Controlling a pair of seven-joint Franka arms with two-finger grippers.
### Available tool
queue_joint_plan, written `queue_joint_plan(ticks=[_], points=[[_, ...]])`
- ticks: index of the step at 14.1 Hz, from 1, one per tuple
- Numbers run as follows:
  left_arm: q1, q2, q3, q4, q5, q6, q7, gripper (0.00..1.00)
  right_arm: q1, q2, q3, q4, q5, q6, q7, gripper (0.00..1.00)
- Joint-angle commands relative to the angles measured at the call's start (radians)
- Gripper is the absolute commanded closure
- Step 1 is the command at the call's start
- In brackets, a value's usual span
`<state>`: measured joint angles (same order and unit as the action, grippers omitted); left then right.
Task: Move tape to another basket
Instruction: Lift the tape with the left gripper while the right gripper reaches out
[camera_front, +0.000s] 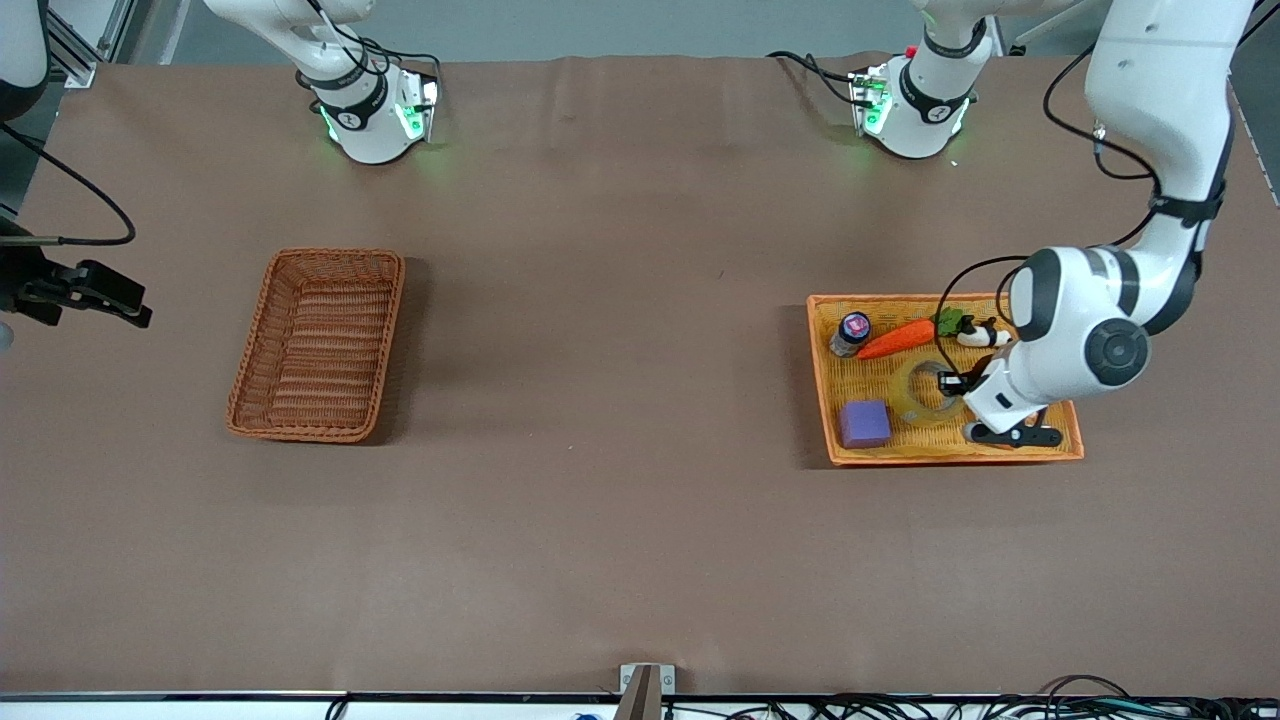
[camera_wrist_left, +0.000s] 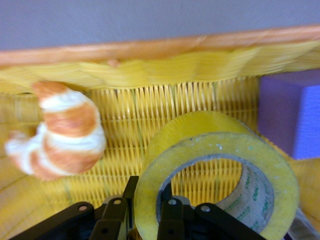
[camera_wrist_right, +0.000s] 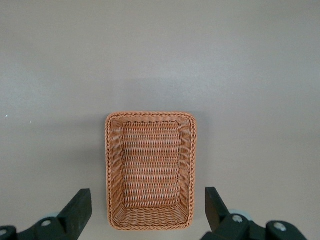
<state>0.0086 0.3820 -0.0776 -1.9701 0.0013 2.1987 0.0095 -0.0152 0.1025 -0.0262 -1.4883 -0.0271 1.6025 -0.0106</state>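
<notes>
The left gripper (camera_wrist_left: 145, 212) reaches down into the yellow basket (camera_front: 1060, 445) at the left arm's end of the worktop (camera_front: 620, 500), its fingers (camera_wrist_left: 170, 212) straddling the wall of the tape (camera_wrist_left: 220, 175), one inside the grey core and one outside the roll. The fingers look closed on that wall, though whether the grip is firm cannot be read. The tape is rising from the yellow basket, with a purple block (camera_front: 864, 423) beside it toward the right arm's end. A toy carrot (camera_front: 897, 340) and a small dark jar (camera_front: 852, 331) lie farther from the front camera. In the left wrist view a striped orange-and-white toy (camera_wrist_left: 65, 132) lies near the roll, against the basket's rim.

The right gripper (camera_wrist_right: 145, 215) waits in the air at the right arm's end of the worktop, fingers wide apart. Its wrist camera looks straight down on the basket (camera_front: 318, 343), the reddish-brown wicker one, which holds nothing.

The step in hand appears to be the lift just after the grasp, and the transfer is not begun. This move calls for a straight lift that clears the yellow basket's rim without dragging the block or the toys. A long carry across the worktop to the wicker basket would follow, or a hand-over to the waiting arm.
</notes>
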Motion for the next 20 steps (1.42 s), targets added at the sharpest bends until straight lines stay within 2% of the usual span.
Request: queue_joint_plan(ticks=[1, 4, 7, 9, 11, 13, 15, 17, 20], points=[[0.008, -0.103, -0.033, 0.074, 0.016, -0.164, -0.014, 0.97, -0.011, -0.012, 0.003, -0.018, 0.018, 0.004, -0.014, 0.0], [0.004, -0.101, -0.126, 0.19, 0.016, -0.302, -0.075, 0.97, -0.011, -0.012, 0.003, -0.018, 0.018, 0.004, -0.014, 0.0], [0.001, -0.078, -0.266, 0.233, 0.019, -0.309, -0.207, 0.97, -0.011, -0.012, 0.003, -0.018, 0.016, 0.002, -0.014, 0.0], [-0.009, -0.011, -0.347, 0.293, 0.038, -0.309, -0.323, 0.96, -0.011, -0.012, 0.003, -0.018, 0.018, 0.005, -0.014, 0.0], [-0.013, 0.046, -0.459, 0.341, 0.081, -0.309, -0.455, 0.96, -0.009, -0.01, 0.003, -0.017, 0.016, 0.013, -0.012, 0.0], [-0.068, 0.105, -0.527, 0.382, 0.152, -0.307, -0.578, 0.96, -0.006, -0.009, 0.003, -0.014, 0.016, 0.013, -0.012, 0.0], [-0.203, 0.202, -0.527, 0.465, 0.215, -0.301, -0.696, 0.97, -0.009, -0.009, 0.003, -0.006, 0.016, 0.004, -0.008, 0.0], [-0.31, 0.334, -0.521, 0.592, 0.278, -0.3, -0.791, 0.96, -0.017, -0.009, 0.002, -0.006, 0.016, -0.003, -0.012, 0.0], [-0.433, 0.441, -0.496, 0.678, 0.286, -0.243, -0.852, 0.92, -0.034, -0.009, 0.002, -0.006, 0.018, 0.0, -0.014, 0.0]])
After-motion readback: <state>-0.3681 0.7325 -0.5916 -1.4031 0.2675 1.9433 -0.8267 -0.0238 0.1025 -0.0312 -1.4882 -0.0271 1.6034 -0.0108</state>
